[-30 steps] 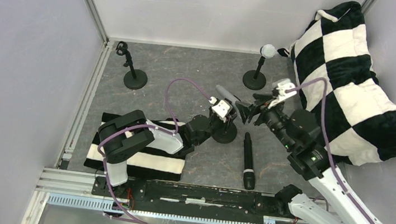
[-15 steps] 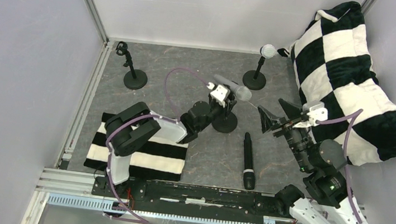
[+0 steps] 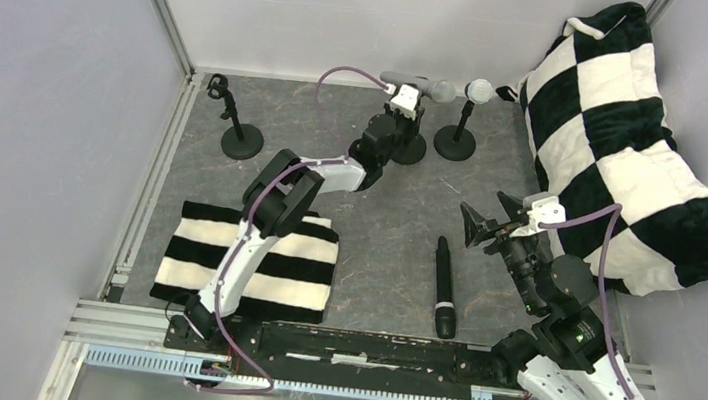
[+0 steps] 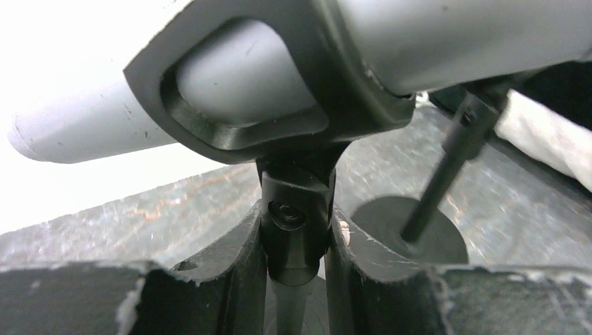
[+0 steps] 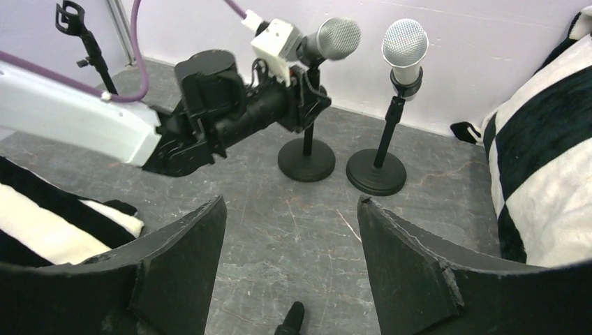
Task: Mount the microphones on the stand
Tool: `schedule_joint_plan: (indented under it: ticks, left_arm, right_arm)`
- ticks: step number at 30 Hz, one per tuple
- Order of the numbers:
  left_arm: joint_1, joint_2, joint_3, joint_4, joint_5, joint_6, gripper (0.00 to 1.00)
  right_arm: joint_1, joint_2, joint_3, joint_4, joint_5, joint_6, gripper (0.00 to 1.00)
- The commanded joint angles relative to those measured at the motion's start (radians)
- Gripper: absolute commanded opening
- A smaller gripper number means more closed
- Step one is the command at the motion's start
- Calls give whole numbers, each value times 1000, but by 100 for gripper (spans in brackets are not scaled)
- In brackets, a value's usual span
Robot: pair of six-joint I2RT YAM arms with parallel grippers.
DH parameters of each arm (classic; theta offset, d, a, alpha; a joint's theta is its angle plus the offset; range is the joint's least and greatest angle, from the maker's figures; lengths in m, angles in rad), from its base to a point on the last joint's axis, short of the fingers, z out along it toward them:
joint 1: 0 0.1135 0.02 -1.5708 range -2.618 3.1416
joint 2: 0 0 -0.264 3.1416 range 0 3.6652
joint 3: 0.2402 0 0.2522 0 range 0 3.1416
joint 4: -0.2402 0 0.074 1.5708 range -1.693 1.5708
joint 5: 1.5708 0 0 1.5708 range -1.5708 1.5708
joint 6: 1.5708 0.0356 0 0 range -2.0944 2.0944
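Observation:
My left gripper is shut on the upright post of a black round-base stand at the back of the table. The silver-grey microphone lies across that stand's clip. In the left wrist view the fingers pinch the clip joint under the microphone. The white microphone stands in its own stand right beside it. The black microphone lies flat on the table. My right gripper is open and empty high over the table, to the right of its far tip. A third stand is empty.
A black-and-white striped towel lies at the near left under the left arm. A large checkered pillow fills the right side. White walls close the back and both sides. The two loaded stands' bases sit almost touching.
My left arm has carried the stand with the silver-grey microphone from the table's middle to the back, beside the white microphone's stand. My right arm has pulled back, open.

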Motion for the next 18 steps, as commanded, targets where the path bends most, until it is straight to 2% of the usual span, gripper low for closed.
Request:
schedule_joint_plan:
  ticks: [1, 3, 4, 7, 9, 10, 12, 14, 18]
  left_arm:
    - [31, 141, 249, -95, -7, 69, 5]
    - [40, 195, 345, -138, -4, 65, 12]
    - [43, 215, 386, -151, -8, 67, 20]
    - [47, 223, 389, -162, -18, 64, 53]
    - [47, 190, 329, -150, -15, 49, 72]
    - [47, 162, 287, -132, -14, 44, 78]
    - [43, 100, 190, -99, -15, 37, 86]
    - [39, 34, 98, -72, -14, 31, 99]
    - [34, -106, -87, -35, -13, -14, 100]
  right_arm:
    - [0, -5, -21, 54, 19, -50, 76]
    - [1, 1, -21, 54, 22, -61, 75]
    - [0, 4, -20, 56, 23, -65, 75]
    - [1, 9, -20, 58, 25, -71, 76]
    - [0, 10, -20, 61, 29, -67, 76]
    - [0, 9, -20, 61, 32, -63, 76]
    - [1, 10, -18, 57, 36, -56, 76]
    - [1, 12, -14, 47, 36, -47, 76]
    - [0, 11, -5, 21, 23, -26, 76]
